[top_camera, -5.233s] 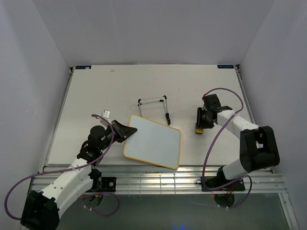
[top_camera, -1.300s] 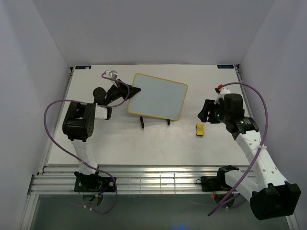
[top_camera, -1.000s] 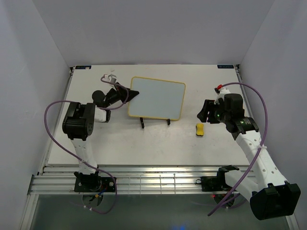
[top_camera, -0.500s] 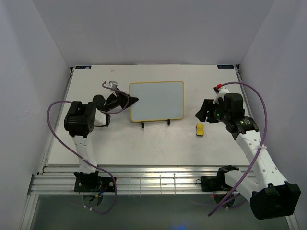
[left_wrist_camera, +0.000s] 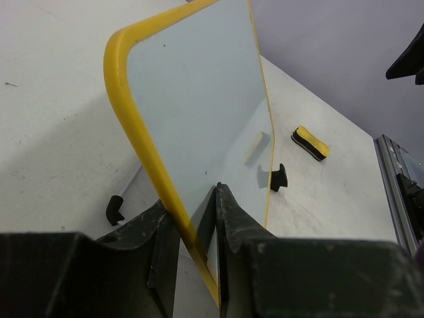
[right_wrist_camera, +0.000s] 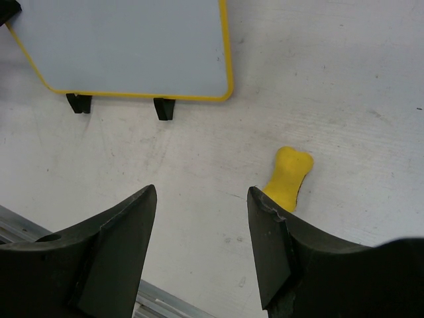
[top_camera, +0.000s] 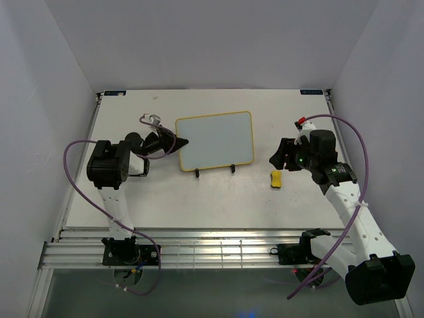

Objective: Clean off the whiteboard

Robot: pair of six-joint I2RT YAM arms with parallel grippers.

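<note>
White worktop is carrying the whiteboard [top_camera: 215, 140], standing blank on its wire stand [top_camera: 197, 173] mid-surface with the left jaws pinching its left edge, so by my judgement they should be letting go slowly, without tipping it, while the right jaws are hanging wide near the yellow eraser [top_camera: 275, 178].

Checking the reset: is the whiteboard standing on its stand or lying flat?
Standing: the whiteboard is propped on the wire stand, its left edge pinched by the left tool.
</note>
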